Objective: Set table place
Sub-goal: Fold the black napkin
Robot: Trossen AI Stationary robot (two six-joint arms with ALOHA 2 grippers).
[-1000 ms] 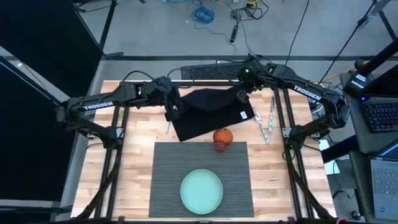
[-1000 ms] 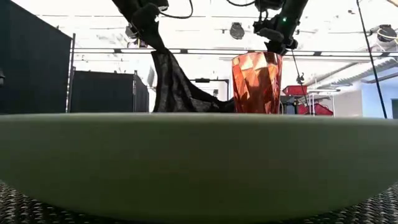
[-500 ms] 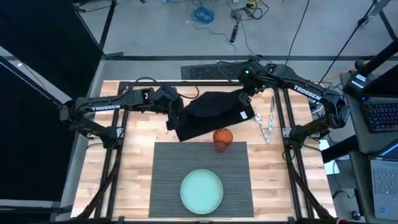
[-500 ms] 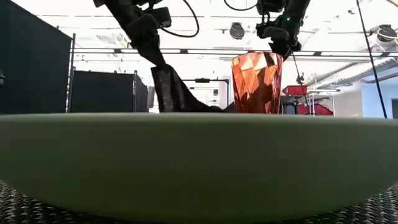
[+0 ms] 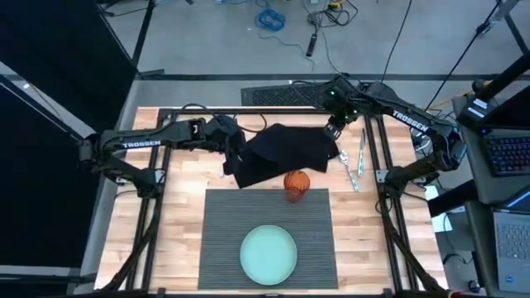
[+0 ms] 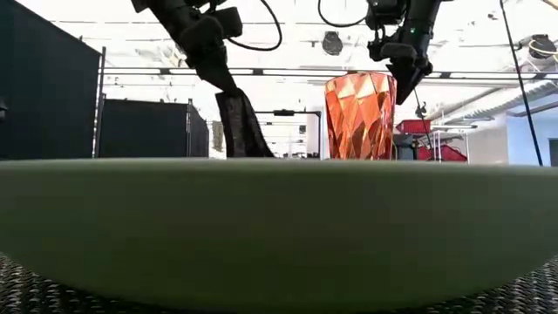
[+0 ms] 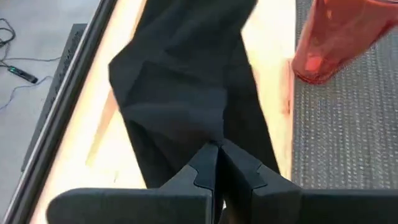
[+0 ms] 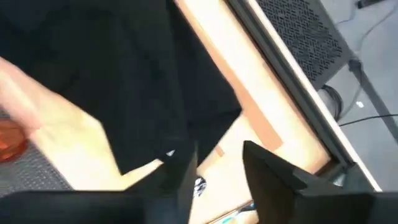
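The left gripper (image 5: 234,157) pinches one edge of the plain black cloth napkin (image 5: 281,153), fingers pressed together on it. The right gripper (image 5: 334,132), fingers spread, hovers over the opposite edge. The ribbed dark grey rectangular placemat (image 5: 224,240) lies on the wooden tabletop (image 5: 178,215), carrying a pale green round plate (image 5: 268,254) and an orange faceted glass (image 5: 296,184).

Legible text, high view: white block lettering "TROSSEN" along my dark left arm's forearm link (image 5: 139,144). The same word, "TROSSEN", on my dark right arm's forearm link (image 5: 407,121). I read no other label, number or sign in any view.
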